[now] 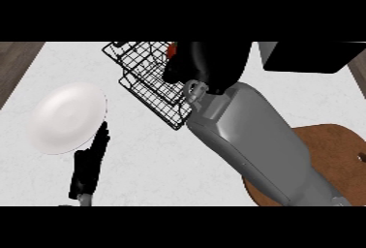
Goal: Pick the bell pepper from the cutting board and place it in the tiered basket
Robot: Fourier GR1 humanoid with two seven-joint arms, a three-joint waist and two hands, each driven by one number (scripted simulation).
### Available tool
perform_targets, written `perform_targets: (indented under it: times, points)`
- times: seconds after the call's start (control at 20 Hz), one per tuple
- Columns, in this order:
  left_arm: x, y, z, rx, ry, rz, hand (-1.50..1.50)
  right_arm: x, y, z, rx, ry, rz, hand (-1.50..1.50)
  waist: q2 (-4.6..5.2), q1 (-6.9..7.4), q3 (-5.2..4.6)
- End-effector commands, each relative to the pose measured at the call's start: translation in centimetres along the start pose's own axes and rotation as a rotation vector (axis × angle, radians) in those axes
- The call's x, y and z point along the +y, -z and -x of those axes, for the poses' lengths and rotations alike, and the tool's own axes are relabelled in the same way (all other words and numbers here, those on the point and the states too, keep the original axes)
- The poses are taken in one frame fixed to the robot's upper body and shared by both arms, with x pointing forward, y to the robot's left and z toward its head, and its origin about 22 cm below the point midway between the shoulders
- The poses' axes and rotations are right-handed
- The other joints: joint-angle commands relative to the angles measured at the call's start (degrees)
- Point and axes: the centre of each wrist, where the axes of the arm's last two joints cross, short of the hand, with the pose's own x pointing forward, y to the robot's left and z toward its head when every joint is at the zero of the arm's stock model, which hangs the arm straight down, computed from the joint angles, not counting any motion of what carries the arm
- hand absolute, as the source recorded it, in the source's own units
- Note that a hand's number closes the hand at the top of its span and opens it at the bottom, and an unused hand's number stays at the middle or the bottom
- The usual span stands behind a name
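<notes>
from my remote station: the tiered basket (pixel 150 80) sits at the far middle of the surface (pixel 164 160), my right robot hand (pixel 204 60) over its right end. the plate (pixel 68 117) lies left, my left robot hand (pixel 91 162) just beside it. the cutting board (pixel 336 155) lies right, under my forearm.

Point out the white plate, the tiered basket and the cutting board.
white plate (pixel 66 118), head view, on the middle of its face.
tiered basket (pixel 146 68), head view, on the black wire mesh left of the right hand.
cutting board (pixel 336 145), head view, on the bare brown wood right of the forearm.
</notes>
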Motion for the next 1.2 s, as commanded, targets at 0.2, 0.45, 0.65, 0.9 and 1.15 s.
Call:
perform_targets:
  times: [0.2, 0.45, 0.65, 0.9, 1.15]
  points:
    - [-0.4, 0.1, -0.7, -0.007, 0.002, 0.000, 0.00, 3.6, 3.6, -1.4, 0.209, -0.021, -0.070, 1.50, 0.27, 0.21, 0.06]
    - [-0.4, -0.2, -0.4, -0.006, -0.002, 0.015, 0.00, 7.3, 4.2, 0.3, 0.272, -0.030, -0.073, 1.50, 0.46, 1.11, 0.07]
    - [-1.5, 0.2, -0.4, -0.016, -0.005, 0.000, 0.00, 7.7, 4.7, 0.4, 0.267, 0.044, -0.079, 1.50, 0.41, 0.59, 0.09]
    - [-1.5, 0.5, -0.9, -0.012, 0.007, 0.029, 0.00, 7.5, 6.4, 2.8, 0.368, 0.331, -0.123, -1.50, 0.73, 1.36, 0.21]
    - [-1.1, 0.3, -1.2, -0.039, 0.013, 0.031, 0.00, 8.4, 6.9, 3.3, 0.361, 0.503, -0.062, -1.50, 0.72, 2.33, 0.16]
